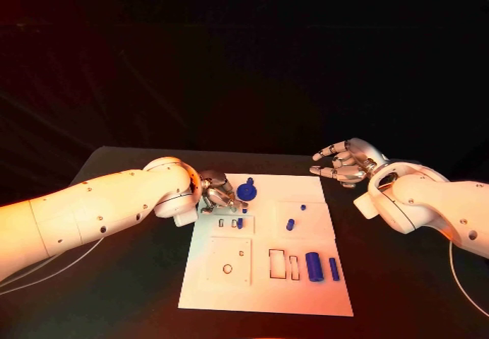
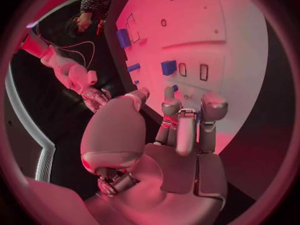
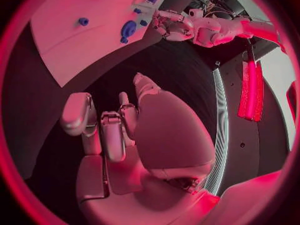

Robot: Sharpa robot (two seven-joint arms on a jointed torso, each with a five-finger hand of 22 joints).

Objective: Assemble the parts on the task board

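Note:
The white task board lies in the middle of the black table. A round blue part stands near its far left corner. My left hand hovers just left of that part, over the board's edge, with fingers and thumb apart and nothing gripped. A blue block sits beside two small slots ahead of the fingertips. My right hand hangs off the board's far right corner, fingers spread and empty. From the right wrist I see the round part with the left hand close beside it.
More blue parts lie on the board: a small peg, a short piece, a thick cylinder and a slim one at the near right. Empty cut-outs lie in the board's near half. Bare black table surrounds it.

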